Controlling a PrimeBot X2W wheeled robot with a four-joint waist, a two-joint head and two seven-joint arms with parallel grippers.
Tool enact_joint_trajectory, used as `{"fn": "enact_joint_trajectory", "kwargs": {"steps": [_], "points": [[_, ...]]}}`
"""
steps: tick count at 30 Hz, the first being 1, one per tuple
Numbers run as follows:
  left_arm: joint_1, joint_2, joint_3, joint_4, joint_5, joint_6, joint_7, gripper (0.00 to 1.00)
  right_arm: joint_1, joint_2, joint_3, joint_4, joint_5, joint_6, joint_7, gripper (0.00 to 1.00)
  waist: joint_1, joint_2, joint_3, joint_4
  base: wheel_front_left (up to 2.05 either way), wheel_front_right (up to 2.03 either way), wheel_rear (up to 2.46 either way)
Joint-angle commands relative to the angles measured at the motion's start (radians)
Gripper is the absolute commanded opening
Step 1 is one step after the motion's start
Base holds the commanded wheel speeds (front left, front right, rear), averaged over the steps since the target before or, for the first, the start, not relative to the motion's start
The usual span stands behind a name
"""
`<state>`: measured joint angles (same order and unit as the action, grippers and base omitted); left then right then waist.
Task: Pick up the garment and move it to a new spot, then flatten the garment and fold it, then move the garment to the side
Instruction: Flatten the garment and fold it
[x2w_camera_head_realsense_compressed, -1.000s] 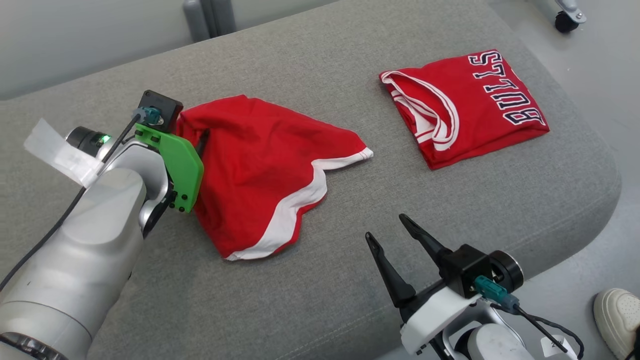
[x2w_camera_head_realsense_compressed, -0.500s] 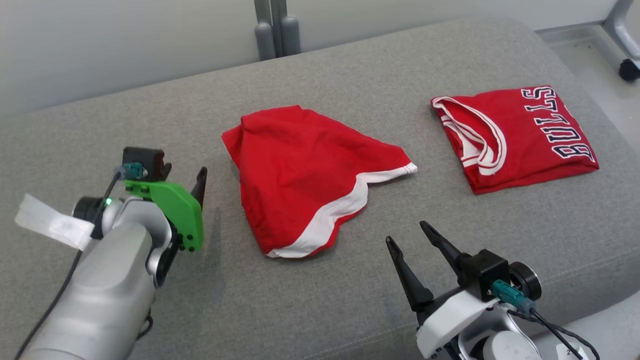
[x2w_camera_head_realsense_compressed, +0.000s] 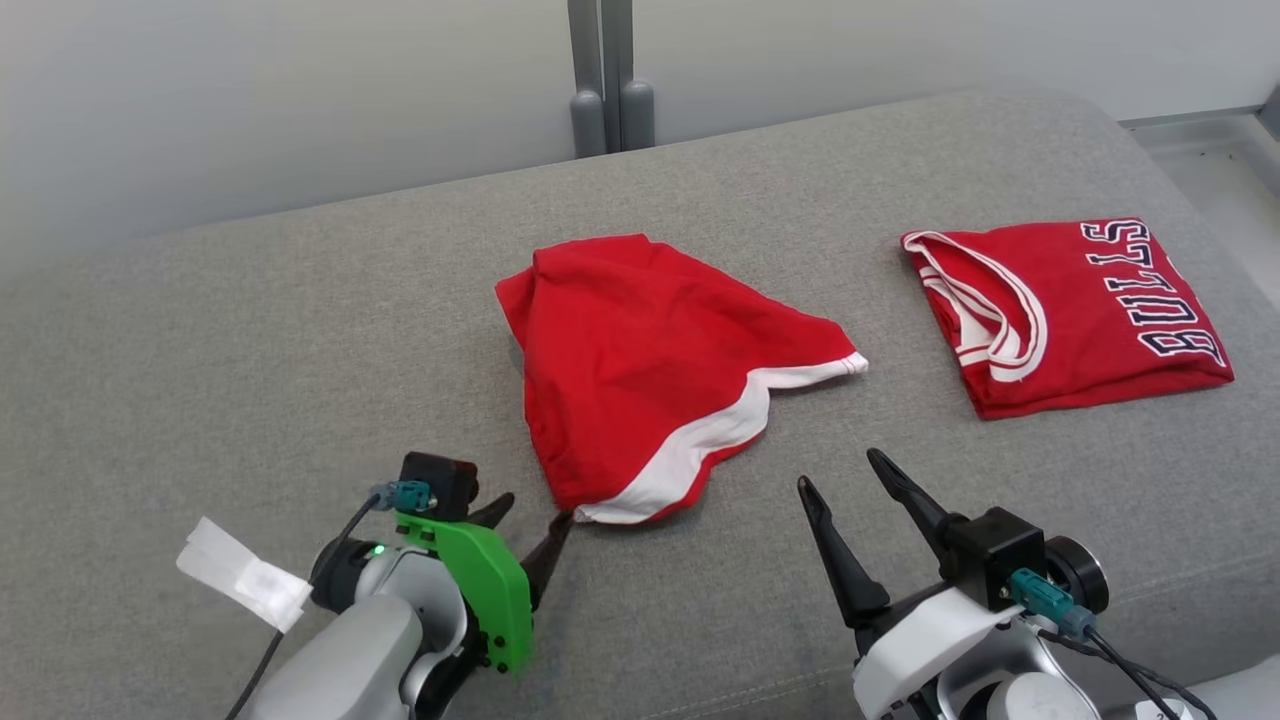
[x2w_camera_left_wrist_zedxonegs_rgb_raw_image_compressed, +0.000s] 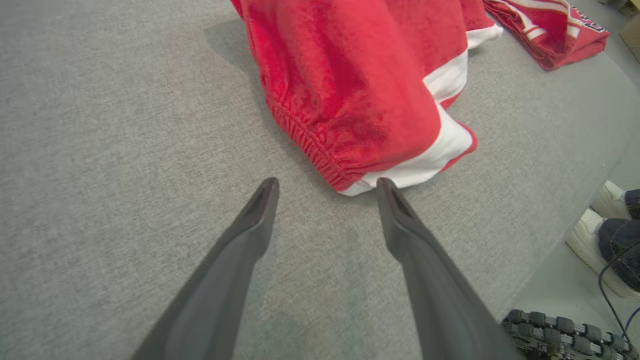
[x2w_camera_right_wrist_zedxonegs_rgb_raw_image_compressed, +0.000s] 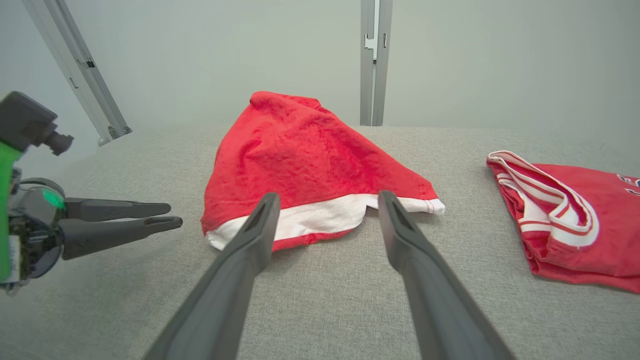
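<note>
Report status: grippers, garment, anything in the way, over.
Left gripper open, empty, tips near a corner of the red shorts. Right gripper open, empty. Shorts loose on grey cushion, unheld. Folded jersey apart, rightward; nothing blocking.

My left claw (x2w_camera_head_realsense_compressed: 535, 507) has two long, dark, tapering fingers on a rounded silver-grey forearm (x2w_camera_head_realsense_compressed: 345, 655). It carries a bright green plate (x2w_camera_head_realsense_compressed: 482, 592) dotted with small black screws, a black camera block (x2w_camera_head_realsense_compressed: 442, 478) with a teal connector (x2w_camera_head_realsense_compressed: 408, 494), a small green light (x2w_camera_head_realsense_compressed: 379, 550) and a white tape tag (x2w_camera_head_realsense_compressed: 243, 575) sticking out to one side. My right claw (x2w_camera_head_realsense_compressed: 838, 469) has the same dark pointed fingers, here rising from a white bracket (x2w_camera_head_realsense_compressed: 915, 640), with a black cube (x2w_camera_head_realsense_compressed: 995, 562), a teal plug (x2w_camera_head_realsense_compressed: 1040, 597) and a thin black cable (x2w_camera_head_realsense_compressed: 1135, 668) trailing behind.
</note>
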<state>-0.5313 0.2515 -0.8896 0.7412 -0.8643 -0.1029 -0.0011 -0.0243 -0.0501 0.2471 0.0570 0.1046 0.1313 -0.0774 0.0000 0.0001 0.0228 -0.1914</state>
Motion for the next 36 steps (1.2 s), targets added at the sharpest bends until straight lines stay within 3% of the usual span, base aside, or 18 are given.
{"fn": "enact_joint_trajectory", "kwargs": {"steps": [1,10,23,24,25,30,36], "points": [[0.015,-0.004,-0.003,-0.018,-0.004,-0.003,0.003,1.0,0.008,-0.001,0.0,-0.008,-0.007,-0.001,0.001,1.0,0.0,-0.0001,0.009,-0.011,0.0,0.0,0.0],[0.029,-0.003,0.013,-0.031,-0.043,0.034,0.044,1.0,-0.005,-0.001,0.001,-0.025,-0.013,-0.001,0.008,1.0,0.0,-0.0001,0.05,-0.073,0.0,0.0,0.0],[-0.002,-0.003,0.038,-0.021,-0.089,0.006,0.045,1.0,-0.02,-0.001,-0.003,-0.019,-0.005,-0.001,-0.008,1.0,0.0,-0.0001,0.085,-0.095,0.0,0.0,0.0],[-0.002,-0.002,0.035,-0.017,-0.089,0.005,0.05,0.42,-0.021,-0.001,-0.002,-0.017,-0.004,-0.001,-0.01,1.0,0.0,-0.0001,0.085,-0.093,0.0,0.0,0.0],[-0.004,-0.001,0.032,-0.016,-0.086,0.004,0.048,0.0,-0.021,-0.001,-0.001,-0.015,-0.003,-0.001,-0.011,1.0,0.0,-0.0001,0.084,-0.092,0.0,0.0,0.0],[0.003,0.01,0.027,-0.021,-0.082,-0.002,0.03,0.0,-0.02,-0.001,-0.002,-0.007,-0.001,-0.001,-0.013,1.0,0.0,-0.0001,0.074,-0.078,0.0,0.0,0.0],[0.027,0.065,0.035,-0.058,-0.073,0.037,0.027,0.0,-0.004,-0.001,0.003,-0.001,0.001,-0.001,-0.012,1.0,0.0,-0.0001,0.045,-0.05,0.0,0.0,0.0]]}}
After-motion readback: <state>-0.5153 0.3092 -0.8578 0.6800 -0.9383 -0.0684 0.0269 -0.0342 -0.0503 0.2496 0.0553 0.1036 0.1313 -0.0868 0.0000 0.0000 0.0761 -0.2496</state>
